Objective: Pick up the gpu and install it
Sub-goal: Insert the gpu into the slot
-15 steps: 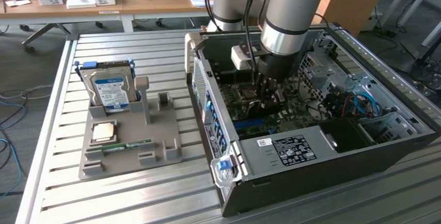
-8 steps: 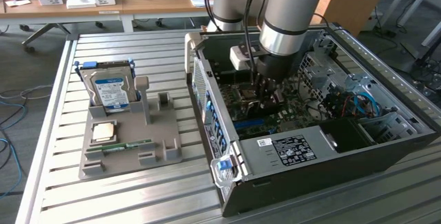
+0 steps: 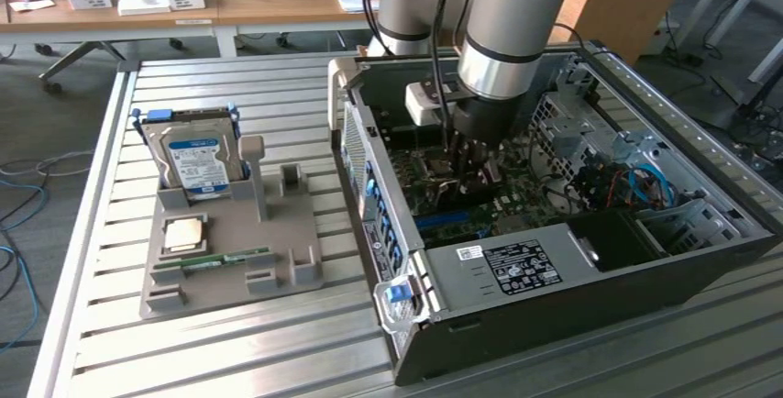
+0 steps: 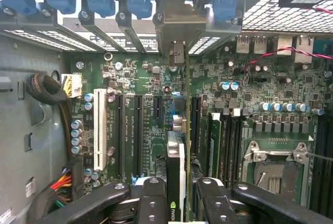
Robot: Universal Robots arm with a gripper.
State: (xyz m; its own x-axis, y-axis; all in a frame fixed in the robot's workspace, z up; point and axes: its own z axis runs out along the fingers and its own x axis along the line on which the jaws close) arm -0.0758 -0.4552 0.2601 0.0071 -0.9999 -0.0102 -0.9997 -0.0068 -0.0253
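The thin, flat gpu card, a tan-brown circuit board with a dark face and a silver metal end bracket, is seen edge-on inside the open black and grey computer case, which stands on the slatted metal tabletop. The card is held upright over the green motherboard, lined up along the long black expansion slots; whether its edge is seated cannot be told. The card is judged light and stiff but fragile. It is best taken by its flat faces near the top edge, with components and contacts left untouched and no twisting applied. The black fingers of the gripper are partly closed, pinching the card's two faces.
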